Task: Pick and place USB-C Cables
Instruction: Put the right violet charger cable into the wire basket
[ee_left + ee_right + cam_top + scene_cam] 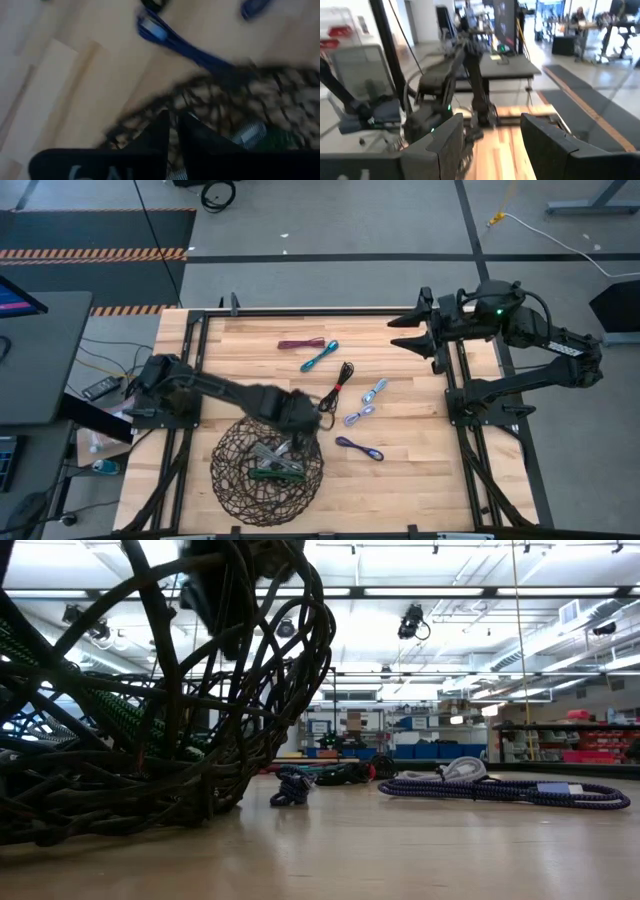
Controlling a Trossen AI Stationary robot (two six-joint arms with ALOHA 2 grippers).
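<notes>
Risk of left claw (300, 417) (clenched, seemingly empty) snagging basket (232, 485) rim, dragging it into purple cable (359, 448) beside it.

Light wooden table (420, 470) bearing a round dark wire-mesh basket (232, 480) near the front edge, with loose cables beyond it: maroon (301, 343), teal (320, 356), black (343, 376), two light blue (374, 391) (359, 415), purple (359, 448).
</notes>
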